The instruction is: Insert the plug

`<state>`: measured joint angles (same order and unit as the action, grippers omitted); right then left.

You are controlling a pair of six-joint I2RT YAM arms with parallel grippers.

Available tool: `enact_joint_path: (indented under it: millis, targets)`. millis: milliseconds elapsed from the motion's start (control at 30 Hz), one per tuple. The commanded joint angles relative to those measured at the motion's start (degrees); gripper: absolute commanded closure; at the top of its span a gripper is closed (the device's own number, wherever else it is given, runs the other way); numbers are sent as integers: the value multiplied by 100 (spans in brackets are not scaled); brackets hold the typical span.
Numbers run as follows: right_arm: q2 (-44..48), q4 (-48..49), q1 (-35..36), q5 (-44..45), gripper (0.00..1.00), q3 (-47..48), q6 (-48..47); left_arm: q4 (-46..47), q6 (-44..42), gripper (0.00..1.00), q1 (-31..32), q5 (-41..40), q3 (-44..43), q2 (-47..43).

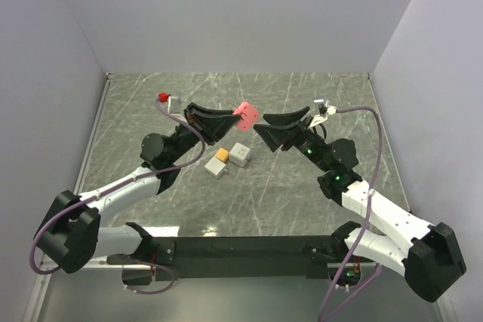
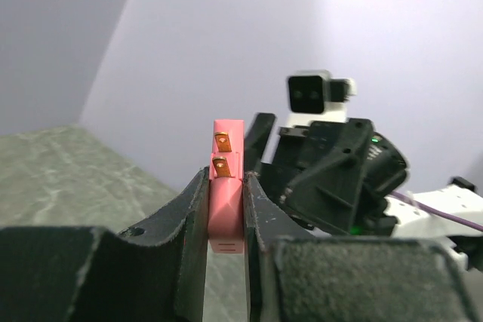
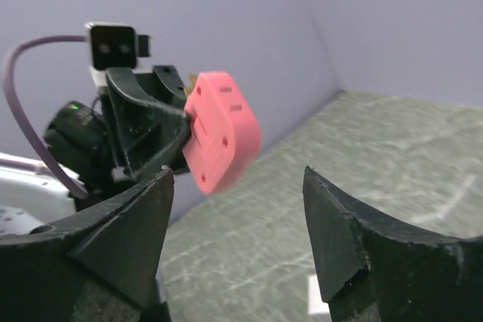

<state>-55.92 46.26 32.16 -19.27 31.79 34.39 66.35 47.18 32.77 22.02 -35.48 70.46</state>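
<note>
The pink plug (image 1: 246,115) hangs above the table, pinched between the fingers of my left gripper (image 1: 232,118), which is shut on it. From the left wrist, the plug (image 2: 226,190) stands edge-on with brass prongs at its top. In the right wrist view the plug (image 3: 220,132) shows its flat pink face, just beyond the open fingertips of my right gripper (image 3: 238,186). The right gripper (image 1: 264,124) faces the plug from the right, a short gap away, empty. A grey socket block (image 1: 241,154) lies on the table below.
A small block with an orange top (image 1: 219,164) lies beside the grey block. Purple cables (image 1: 375,156) loop from both wrists. White walls enclose the marbled table (image 1: 249,201) on three sides.
</note>
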Motion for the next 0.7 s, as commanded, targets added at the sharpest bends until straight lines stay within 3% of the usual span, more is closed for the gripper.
enact_joint_path:
  millis: [0,433,667]
  targets:
    - [-155,1453,-131,-805,27,-111,568,721,142,99,238,31,-249,3]
    - [-507,2449,-184,-1272,39,-191,815,1363,450,99,493,153,-213,258]
    - [-701,2792,-193,-1474,54,-200,929,1644,547,99,598,250,-328,478]
